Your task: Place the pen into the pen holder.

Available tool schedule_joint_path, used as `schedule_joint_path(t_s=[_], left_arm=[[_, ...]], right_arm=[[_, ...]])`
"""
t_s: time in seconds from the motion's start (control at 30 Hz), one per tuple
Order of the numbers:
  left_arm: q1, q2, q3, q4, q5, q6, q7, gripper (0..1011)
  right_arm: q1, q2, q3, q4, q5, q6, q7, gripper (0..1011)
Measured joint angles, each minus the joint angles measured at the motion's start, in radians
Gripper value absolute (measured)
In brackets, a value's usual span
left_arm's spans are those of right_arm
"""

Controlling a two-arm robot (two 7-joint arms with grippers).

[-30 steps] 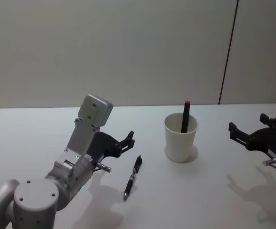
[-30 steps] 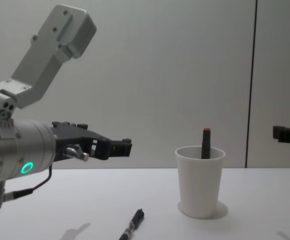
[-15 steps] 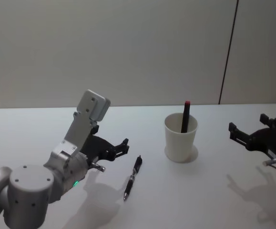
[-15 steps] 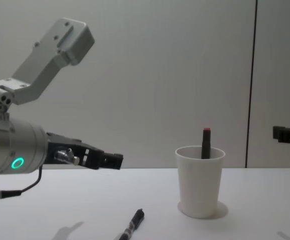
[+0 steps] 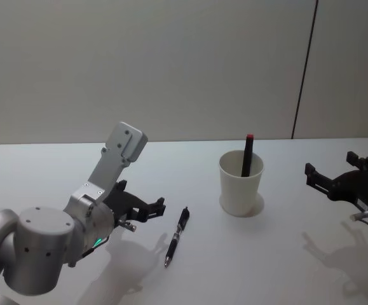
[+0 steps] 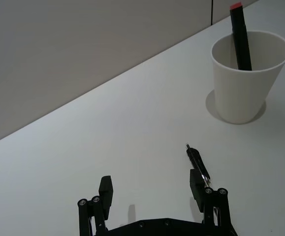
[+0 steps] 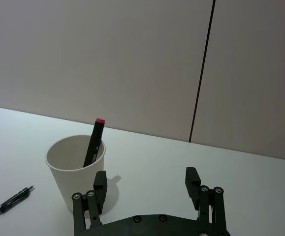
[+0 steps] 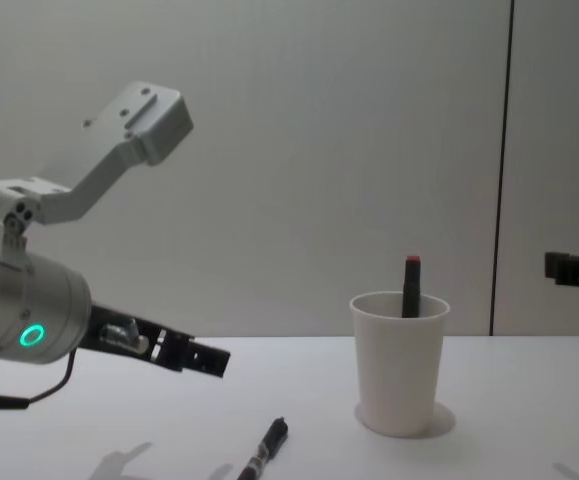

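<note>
1. While it hangs low over the white tabletop [image 5: 266, 267] at the left, the left claw [image 6: 150, 189] has its two flat black fingers spread wide and grips nothing. A green ring [image 8: 32, 335] glows on the round silver arm [image 5: 44, 254] behind it.
2. Just beside that claw, on its right, the pen [image 5: 176, 236] lies flat on the tabletop. It is slim and dark, with a paler stretch near its middle. In the left wrist view it runs out from behind one fingertip toward the cup.
3. Farther right stands the pen holder [image 5: 241, 184], a plain white tapered paper cup with a rolled rim. It is upright, with a black, red-capped marker [image 5: 247, 155] leaning inside.
4. At the far right, the right claw [image 7: 147, 184] hovers well apart from the cup, its fingers wide and empty.
</note>
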Motion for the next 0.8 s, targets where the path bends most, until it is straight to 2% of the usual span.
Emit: schedule_joint_path(t_s=[0.43,0.8], left_arm=[[-0.010,-0.027,0.001,0.024,-0.008,0.119,0.023,1000],[0.003,-0.044,0.004,0.019,-0.032,0.177,0.043,1000]], right_arm=[[0.000,0.000,0.000,0.000,0.000,0.000,0.000,1001],[0.000,0.000,0.000,0.000,0.000,0.000,0.000,1002]])
